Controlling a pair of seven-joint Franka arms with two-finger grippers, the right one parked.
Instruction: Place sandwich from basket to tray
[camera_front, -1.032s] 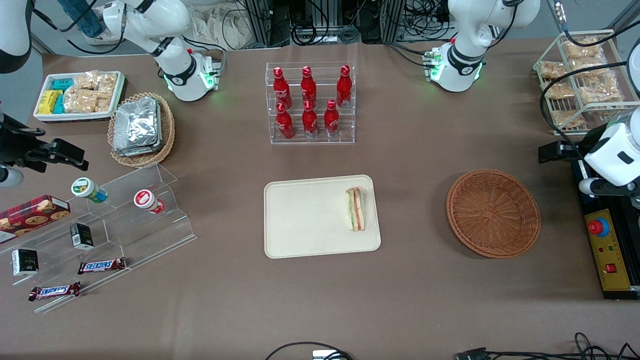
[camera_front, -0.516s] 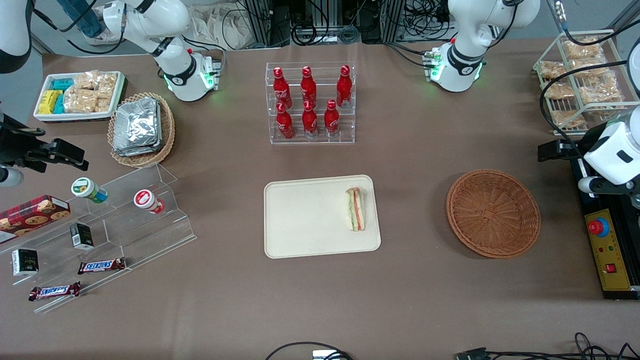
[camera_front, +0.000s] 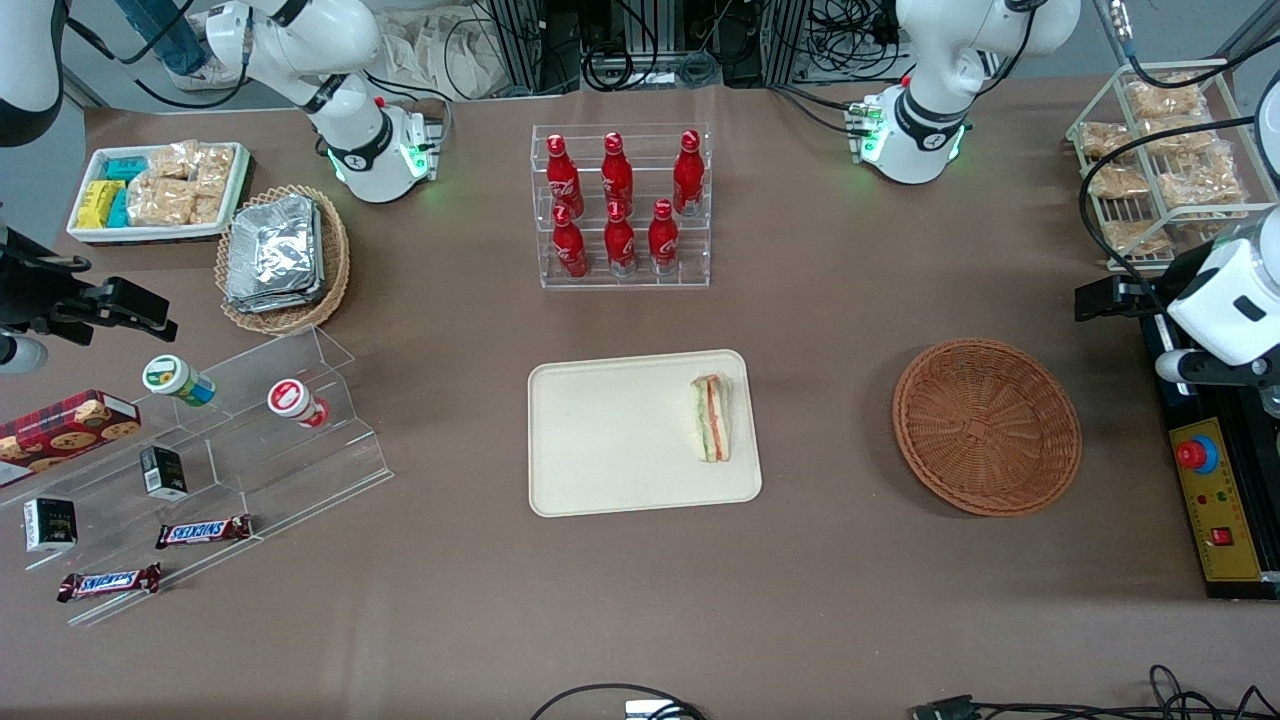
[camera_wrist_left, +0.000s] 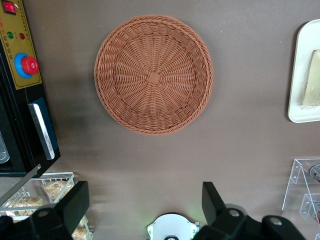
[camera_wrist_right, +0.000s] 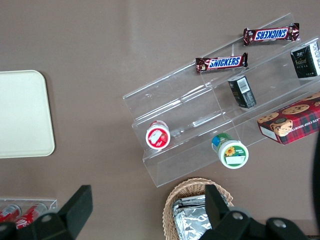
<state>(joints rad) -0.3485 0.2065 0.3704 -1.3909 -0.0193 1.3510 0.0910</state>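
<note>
Here the tool (camera_wrist_left: 145, 200) hangs high over the worktop (camera_front: 850, 600) at the working arm's end, its two fingers (camera_wrist_left: 75, 200) spread wide apart and holding nothing. Directly below it and a little nearer the front camera sits the basket (camera_wrist_left: 153, 74), with nothing in it, while a black control box (camera_wrist_left: 20, 75) with a red button lies beside the basket at the worktop's edge. Farther from the tool, toward the parked arm, the sandwich (camera_front: 711, 418) lies on the tray (camera_front: 610, 440), close to the rim that faces the basket.
</note>
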